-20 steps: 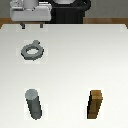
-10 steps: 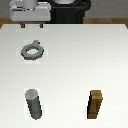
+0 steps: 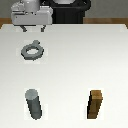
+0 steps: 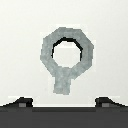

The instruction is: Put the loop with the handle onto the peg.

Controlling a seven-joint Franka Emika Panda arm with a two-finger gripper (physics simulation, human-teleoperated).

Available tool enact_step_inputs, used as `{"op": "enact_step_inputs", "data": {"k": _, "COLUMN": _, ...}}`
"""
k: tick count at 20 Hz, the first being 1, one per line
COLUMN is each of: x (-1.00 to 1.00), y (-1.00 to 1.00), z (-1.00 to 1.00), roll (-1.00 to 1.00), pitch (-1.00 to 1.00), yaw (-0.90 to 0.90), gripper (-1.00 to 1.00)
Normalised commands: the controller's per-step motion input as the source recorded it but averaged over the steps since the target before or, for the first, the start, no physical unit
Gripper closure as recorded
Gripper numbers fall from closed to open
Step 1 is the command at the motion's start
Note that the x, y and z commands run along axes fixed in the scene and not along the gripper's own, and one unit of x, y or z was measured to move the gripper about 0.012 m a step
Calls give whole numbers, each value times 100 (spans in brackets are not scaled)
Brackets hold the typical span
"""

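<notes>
Loop with the handle (image 3: pixel 32 50): lies flat on the white table (image 3: pixel 75 65), in the upper left part of the exterior view; its stubby tab points toward the frame's top, toward the arm. In the wrist view the loop with the handle (image 4: pixel 66 52) is seen from straight above, its round hole showing bare table.
Peg (image 3: pixel 34 104): stands upright in the lower left of the exterior view, well apart from the ring and nearly in line below it in the frame.
Brown block (image 3: pixel 96 104): upright in the lower right, level with the peg and well apart from it.
Gripper (image 3: pixel 33 28): hangs at the top left of the exterior view, just above the ring in the frame; fingers spread wide, nothing between them. The wrist view shows both fingertips (image 4: pixel 22 101) apart at the frame's lower edge, the ring's tab short of the gap between them and not touched.
</notes>
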Motion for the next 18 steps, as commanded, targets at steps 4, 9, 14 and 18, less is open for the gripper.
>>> {"op": "enact_step_inputs", "data": {"k": 4, "x": 0, "y": 0, "z": -75, "roll": 0, "pitch": 0, "yaw": 0, "gripper": -100}}
{"op": "enact_step_inputs", "data": {"k": 9, "x": 0, "y": 0, "z": -60, "roll": 0, "pitch": 0, "yaw": 0, "gripper": -100}}
{"op": "enact_step_inputs", "data": {"k": 14, "x": 0, "y": 0, "z": 0, "roll": 0, "pitch": 0, "yaw": 0, "gripper": 100}}
{"op": "enact_step_inputs", "data": {"k": 18, "x": 0, "y": 0, "z": 0, "roll": 0, "pitch": 0, "yaw": 0, "gripper": 100}}
